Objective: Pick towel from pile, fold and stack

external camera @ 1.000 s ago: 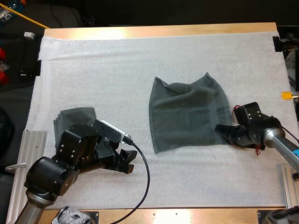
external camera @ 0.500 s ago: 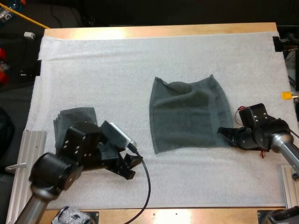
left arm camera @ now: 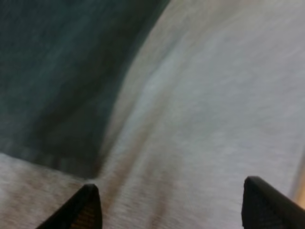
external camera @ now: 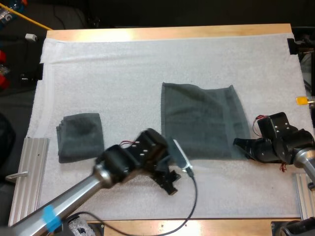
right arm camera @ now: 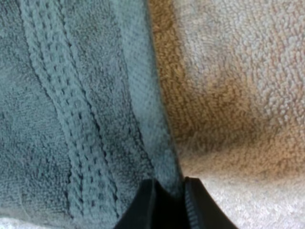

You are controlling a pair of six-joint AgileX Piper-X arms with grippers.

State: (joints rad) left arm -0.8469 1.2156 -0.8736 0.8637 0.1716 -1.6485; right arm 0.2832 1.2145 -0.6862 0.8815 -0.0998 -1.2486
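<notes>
Two towels of dark grey-green terry lay on the white mat (external camera: 123, 73): a flat spread towel (external camera: 202, 123) mid-mat and a small folded towel (external camera: 81, 136) well to its left. The right gripper (external camera: 242, 145) pinched the spread towel's near right hem between narrow fingers (right arm camera: 147, 205). The left gripper (external camera: 170, 183) hung wide open beside its near left corner. The cloth looked soft, limp and light, so the stitched hem corners seemed the surest hold.

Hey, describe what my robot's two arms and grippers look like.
Both arms are silver metal tubes with bulky black joint housings. The left arm wears a blue band. The left gripper and right gripper each end in two black, tapered fingers.
</notes>
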